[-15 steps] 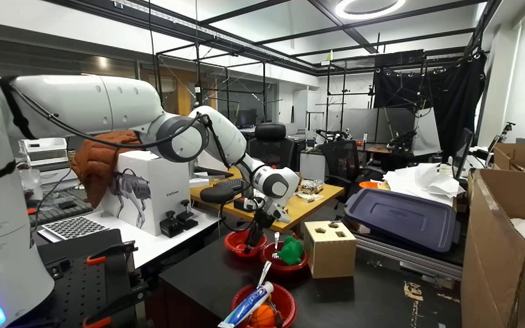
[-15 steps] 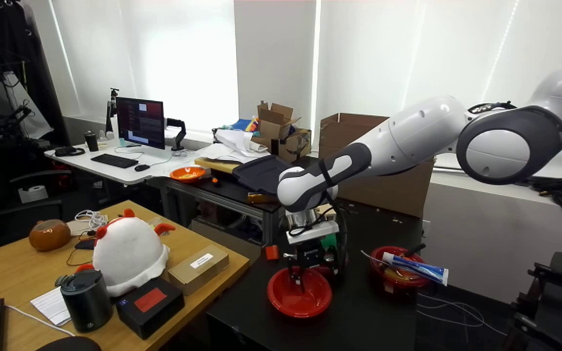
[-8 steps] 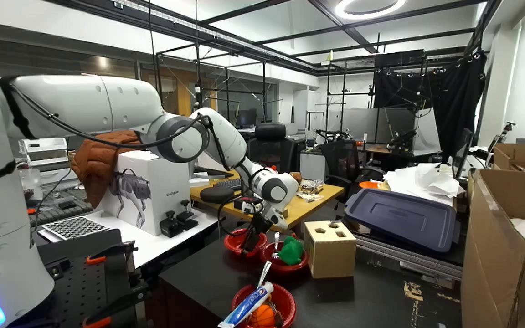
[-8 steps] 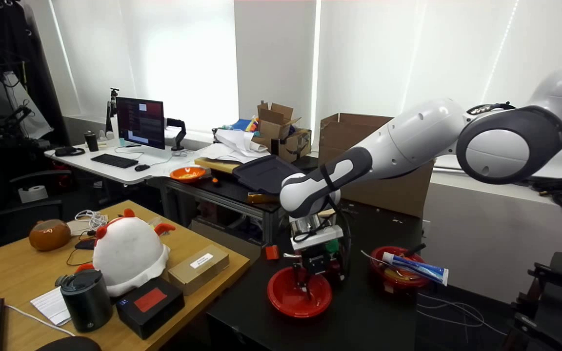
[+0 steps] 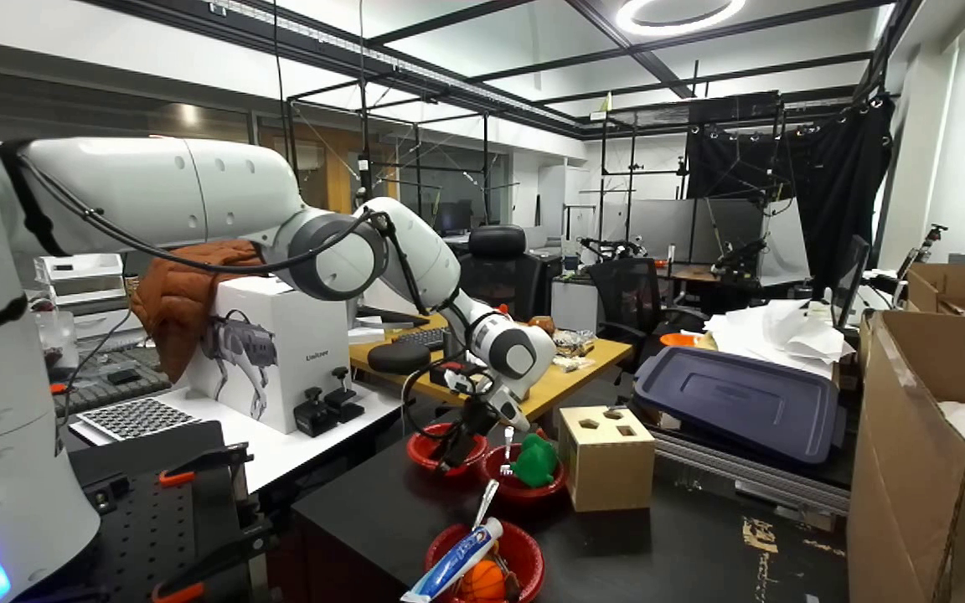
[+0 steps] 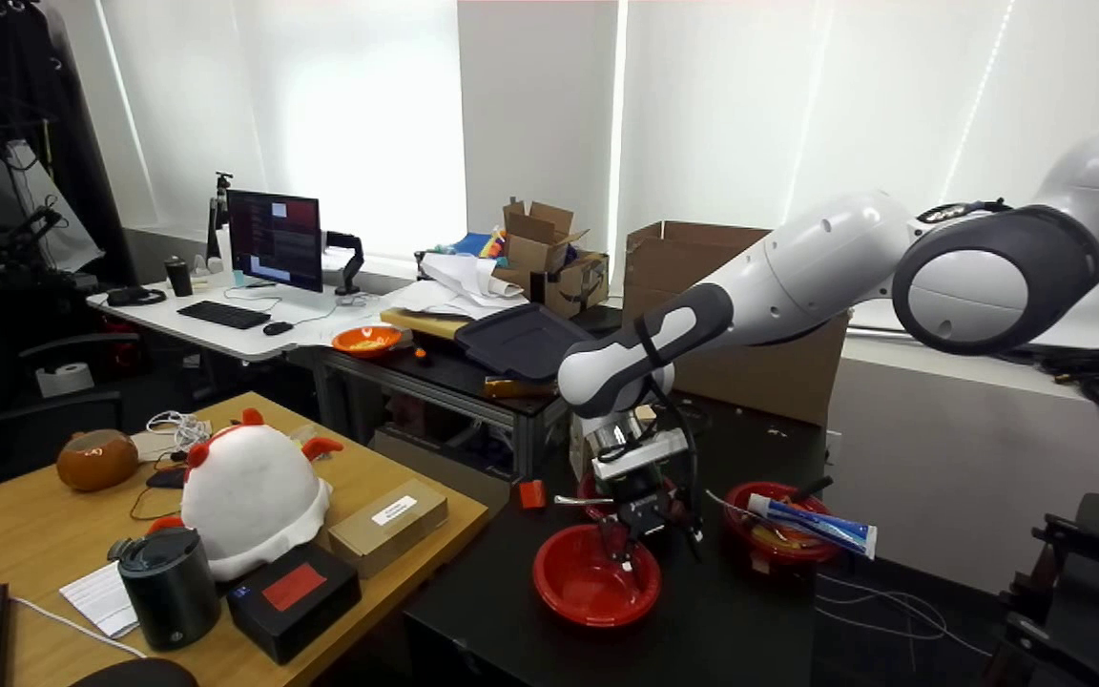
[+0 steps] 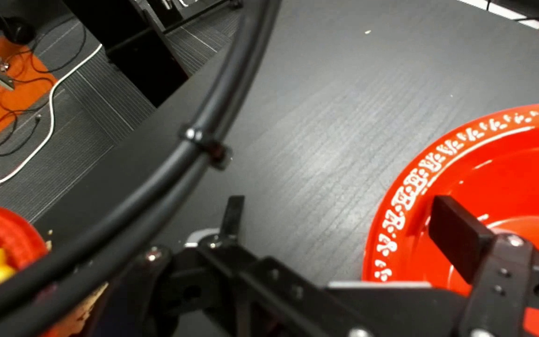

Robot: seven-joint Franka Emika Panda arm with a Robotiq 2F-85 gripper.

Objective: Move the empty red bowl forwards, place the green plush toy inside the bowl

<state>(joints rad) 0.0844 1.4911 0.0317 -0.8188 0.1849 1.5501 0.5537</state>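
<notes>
The empty red bowl [image 6: 580, 584] stands upright on the black table. In the wrist view this bowl [image 7: 498, 168] shows a white-patterned rim. My gripper [image 7: 343, 215] is low over it with jaws wide apart. One of the fingers [image 7: 459, 234] reaches inside the bowl, the opposite one is outside above the table, and the near rim passes between them, ungripped. The green plush toy [image 5: 535, 461] rests in a separate red bowl [image 5: 524, 496] beside it, and in an exterior view the gripper [image 6: 662, 551] hides the toy.
A wooden box [image 5: 606, 473] with cut-out holes stands close to the toy's bowl, which also holds a fork [image 5: 508, 456]. A third red bowl [image 5: 535, 557] carries a toothpaste tube [image 5: 459, 559] and other items. A red block [image 6: 531, 493] lies near the table edge.
The empty red bowl has shifted a little, rightward and nearer in an exterior view. My gripper has moved the same way, staying open. The green plush toy is now covered there.
</notes>
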